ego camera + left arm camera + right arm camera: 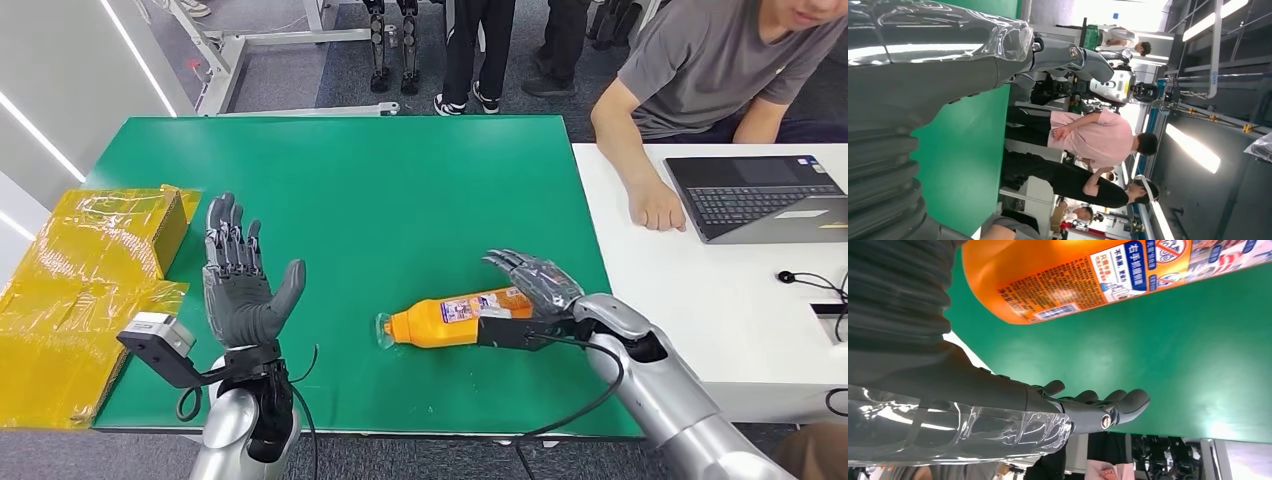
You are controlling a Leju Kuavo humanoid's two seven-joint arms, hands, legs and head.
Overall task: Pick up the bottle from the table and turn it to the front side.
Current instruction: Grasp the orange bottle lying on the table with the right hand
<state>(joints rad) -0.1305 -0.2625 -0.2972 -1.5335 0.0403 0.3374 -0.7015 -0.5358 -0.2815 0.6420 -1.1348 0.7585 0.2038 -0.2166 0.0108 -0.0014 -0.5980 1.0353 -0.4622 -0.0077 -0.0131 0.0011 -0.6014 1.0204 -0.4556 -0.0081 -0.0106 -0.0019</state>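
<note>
Bottle (pixel 455 317) lying on its side on the green table (pixel 400 180), near the front edge toward the right corner, cap end pointing toward the left edge. Orange body, printed label partly facing up in the head view; in the right wrist view (pixel 1108 275) label text legible, bottle resting on the table surface.

Right hand (pixel 530 285) positioned at the base end of the bottle, fingers extended and spread over it, not closed. Contact with the bottle uncertain from the head view; in the right wrist view (pixel 1088 410) fingers straight and apart from the bottle, nothing held.

Left hand (pixel 240 285) raised above the table near the front left, palm showing, fingers wide, holding nothing. Well apart from the bottle.

Yellow wrapped boxes (pixel 90 290) at the left edge of the table. Person (pixel 700 70) seated beside a white table (pixel 690 320) off the right edge, laptop (pixel 765 195) on it.

Step judged: approach to grasp, pickup not yet done. Next move calls for lowering the right hand around the body near the base, closing firmly on the round, smooth surface, then lifting clear before rotating until the front label faces forward. Risk judged: rolling away under a partial grip.
</note>
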